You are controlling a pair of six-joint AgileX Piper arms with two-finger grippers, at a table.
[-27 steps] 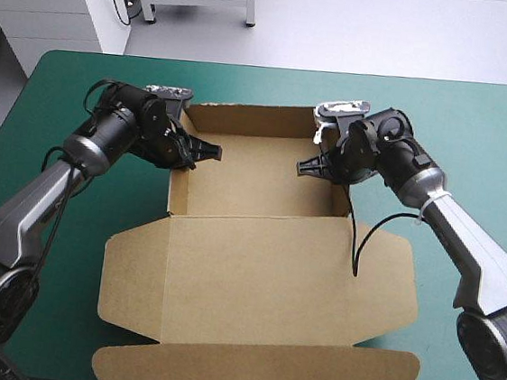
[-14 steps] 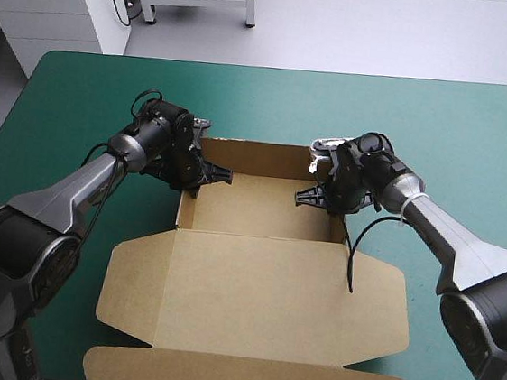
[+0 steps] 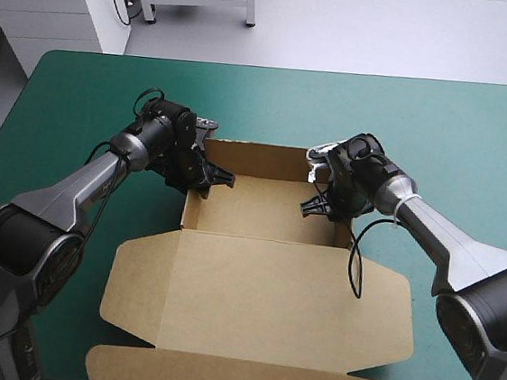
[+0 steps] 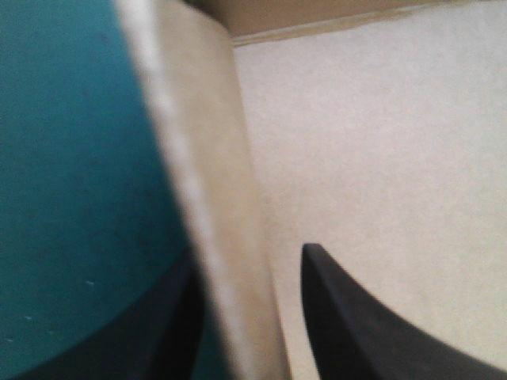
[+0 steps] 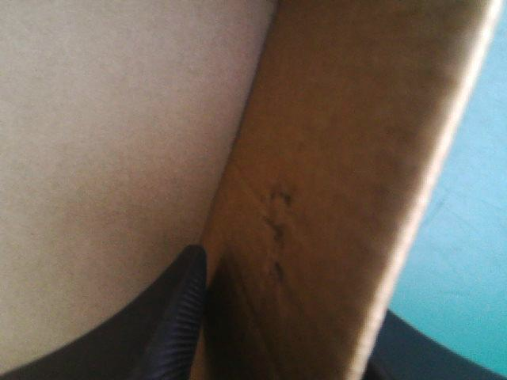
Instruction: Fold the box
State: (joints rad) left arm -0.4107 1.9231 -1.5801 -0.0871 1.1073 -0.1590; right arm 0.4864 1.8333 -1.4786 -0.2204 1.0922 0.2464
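The brown box is shown as an open tray at the centre of the teal-green cover, with its lid laid flat toward 6 o'clock. The 9 o'clock wall is straddled by the left gripper and the 3 o'clock wall by the right gripper, one finger placed inside each wall and one outside.

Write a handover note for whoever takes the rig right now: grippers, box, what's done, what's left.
The left gripper is opening on the box at its left wall, one finger inside, one outside.
The right gripper is opening on the right wall the same way.
The box sits mid-way on the table as an open tray, its lid flat toward the near edge.
Done: far and side walls are raised.
Left: probably seat the side walls and move clear; the lid is not yet folded.
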